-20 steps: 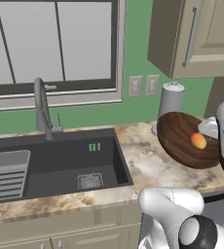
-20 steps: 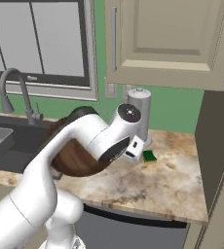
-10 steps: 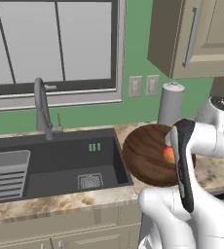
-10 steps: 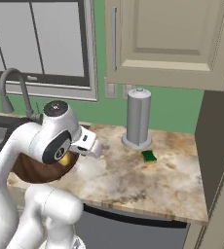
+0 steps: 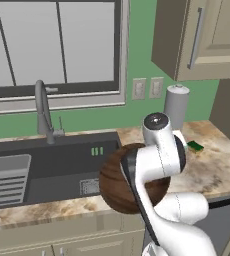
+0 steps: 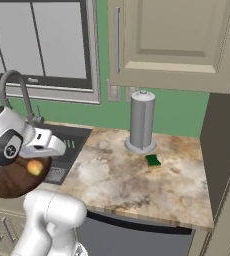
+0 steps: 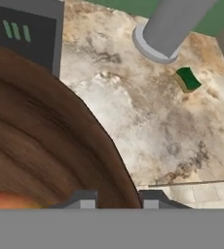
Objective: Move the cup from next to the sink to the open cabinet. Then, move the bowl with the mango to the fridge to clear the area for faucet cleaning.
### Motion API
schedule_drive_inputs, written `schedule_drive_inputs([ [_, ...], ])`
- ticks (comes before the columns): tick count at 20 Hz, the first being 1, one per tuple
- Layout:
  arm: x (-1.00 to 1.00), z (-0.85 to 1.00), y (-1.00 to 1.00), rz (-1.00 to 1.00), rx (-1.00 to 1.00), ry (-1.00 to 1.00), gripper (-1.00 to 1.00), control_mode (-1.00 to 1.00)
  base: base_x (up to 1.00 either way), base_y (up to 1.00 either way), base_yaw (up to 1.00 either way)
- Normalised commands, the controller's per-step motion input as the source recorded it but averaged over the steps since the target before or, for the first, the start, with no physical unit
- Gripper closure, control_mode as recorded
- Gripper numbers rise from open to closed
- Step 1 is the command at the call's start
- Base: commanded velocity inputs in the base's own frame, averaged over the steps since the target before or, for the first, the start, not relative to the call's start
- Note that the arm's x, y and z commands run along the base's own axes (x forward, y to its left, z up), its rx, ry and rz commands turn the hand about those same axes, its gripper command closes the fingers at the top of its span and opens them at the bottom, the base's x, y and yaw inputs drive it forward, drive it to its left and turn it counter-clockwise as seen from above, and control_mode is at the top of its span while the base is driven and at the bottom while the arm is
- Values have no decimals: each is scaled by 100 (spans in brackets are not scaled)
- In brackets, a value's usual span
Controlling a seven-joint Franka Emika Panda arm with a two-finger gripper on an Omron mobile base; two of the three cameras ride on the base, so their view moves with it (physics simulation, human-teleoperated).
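My fingers (image 7: 116, 199) pinch the rim of the large round dark brown wooden bowl (image 5: 118, 187), one tip on each side of its wall, though in the hand view all I see of them are two small dark grey stubs at the bottom, with the wood between them. The bowl hangs tilted in the air over the right end of the dark grey recessed sink (image 5: 62, 165), beside the mottled beige stone surface. In the left base view my own white arm crosses in front of it and hides its right half; in the right base view (image 6: 17, 177) the hand covers its upper rim. The mango (image 6: 34, 167) shows there as a small yellow-orange lump inside the bowl, right under my hand; in the hand view it is only an orange smear (image 7: 7, 200) cut off at the bottom edge.

The slim dark grey gooseneck faucet (image 5: 43, 110) stands behind the sink, and the lighter grey ribbed tray (image 5: 4, 180) in the basin is cut by the left edge. A grey upright cylinder on a round foot (image 6: 141, 120) stands at the back of the surface, a small green sponge (image 6: 153, 160) just beside it. The beige wall cabinet (image 6: 172, 40) above has a long grey bar handle (image 6: 118, 40); its top is out of frame.
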Motion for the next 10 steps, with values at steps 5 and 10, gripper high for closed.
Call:
schedule_drive_inputs([
  [5, 3, 0, 97, 18, -7, 2, 100, -100, 0, 0, 0],
  [10, 13, 16, -12, -3, 41, 0, 100, -100, 0, 0, 0],
])
